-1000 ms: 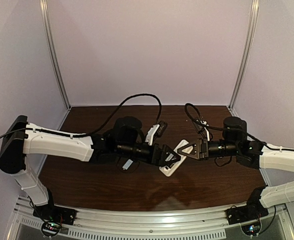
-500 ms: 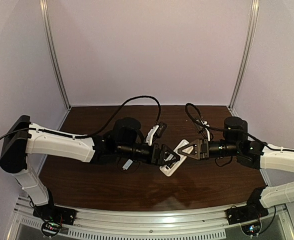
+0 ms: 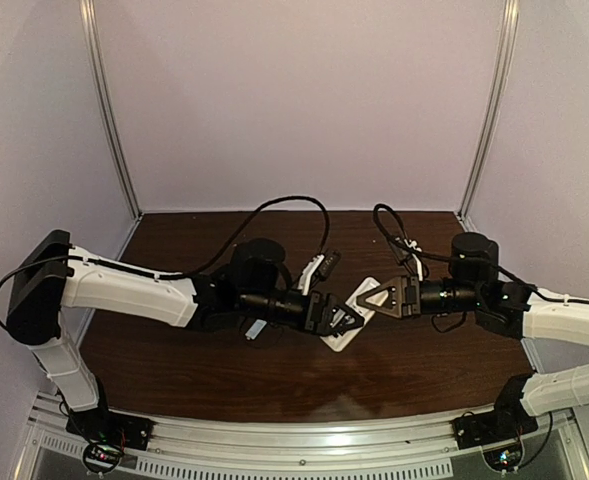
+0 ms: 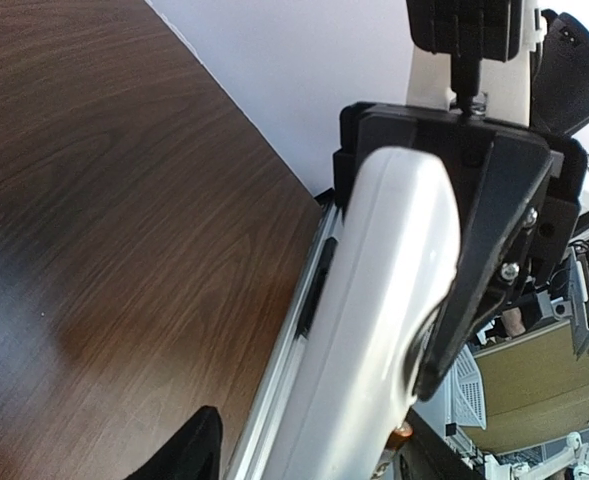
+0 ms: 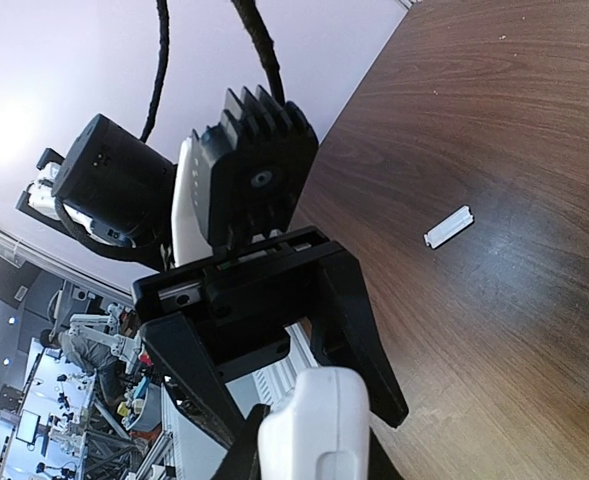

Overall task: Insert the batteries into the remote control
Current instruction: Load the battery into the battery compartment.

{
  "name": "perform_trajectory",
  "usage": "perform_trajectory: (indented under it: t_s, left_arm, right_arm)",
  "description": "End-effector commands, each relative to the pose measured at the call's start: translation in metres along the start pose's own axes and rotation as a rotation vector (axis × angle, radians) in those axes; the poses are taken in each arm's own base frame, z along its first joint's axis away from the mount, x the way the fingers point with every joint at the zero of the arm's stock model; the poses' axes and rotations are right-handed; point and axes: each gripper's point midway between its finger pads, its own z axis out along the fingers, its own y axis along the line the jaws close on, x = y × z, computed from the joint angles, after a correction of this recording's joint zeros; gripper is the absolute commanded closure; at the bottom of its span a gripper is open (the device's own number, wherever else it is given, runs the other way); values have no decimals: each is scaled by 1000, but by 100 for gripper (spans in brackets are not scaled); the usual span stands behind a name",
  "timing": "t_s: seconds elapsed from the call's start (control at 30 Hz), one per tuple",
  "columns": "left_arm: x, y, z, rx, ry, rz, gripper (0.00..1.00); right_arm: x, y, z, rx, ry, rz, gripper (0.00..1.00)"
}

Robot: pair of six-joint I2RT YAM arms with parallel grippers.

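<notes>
The white remote control (image 3: 345,335) hangs above the table between both grippers. My right gripper (image 3: 367,299) is shut on one end of it; in the right wrist view the remote (image 5: 319,432) sits between my own fingers. My left gripper (image 3: 346,318) is open, and its two black fingers (image 5: 359,330) straddle the remote's other end. In the left wrist view the remote (image 4: 374,330) runs up the middle of the frame, with the right gripper clamped on its far end. A small orange tip (image 4: 404,432) shows by the remote's lower edge; I cannot tell whether it is a battery. The bluish-purple battery is hidden.
A thin white cover strip (image 5: 448,226) lies flat on the brown table, and it also shows in the top view (image 3: 257,328) under the left forearm. White walls close the back and sides. A metal rail (image 3: 304,448) runs along the near edge.
The left arm has shifted slightly right and forward, bringing its open gripper further onto the remote. The right gripper has stayed shut on the remote and barely moved.
</notes>
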Motion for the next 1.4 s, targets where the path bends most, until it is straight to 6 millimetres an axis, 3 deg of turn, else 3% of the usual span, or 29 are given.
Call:
perform_trajectory:
  t_s: [0.0, 0.33, 0.6, 0.83, 1.07, 1.37]
  left_arm:
    - [26, 27, 4, -33, 65, -35, 43]
    - [32, 28, 1, 15, 63, -60, 47]
    - [1, -9, -13, 64, -24, 84, 23]
    - [-19, -25, -16, 85, -69, 85, 23]
    - [-31, -17, -20, 70, -112, 32, 25]
    - [-36, -22, -20, 88, -117, 44, 26]
  right_arm:
    - [-29, 48, -11, -137, -88, -101, 100]
    - [-31, 58, -17, -168, -102, -124, 100]
    - [-23, 32, -10, -71, -74, -107, 100]
    - [-17, 24, -5, -56, -43, -100, 100]
    - [-17, 27, -5, -65, -41, -104, 100]
    - [-14, 22, -2, -50, -34, -98, 100]
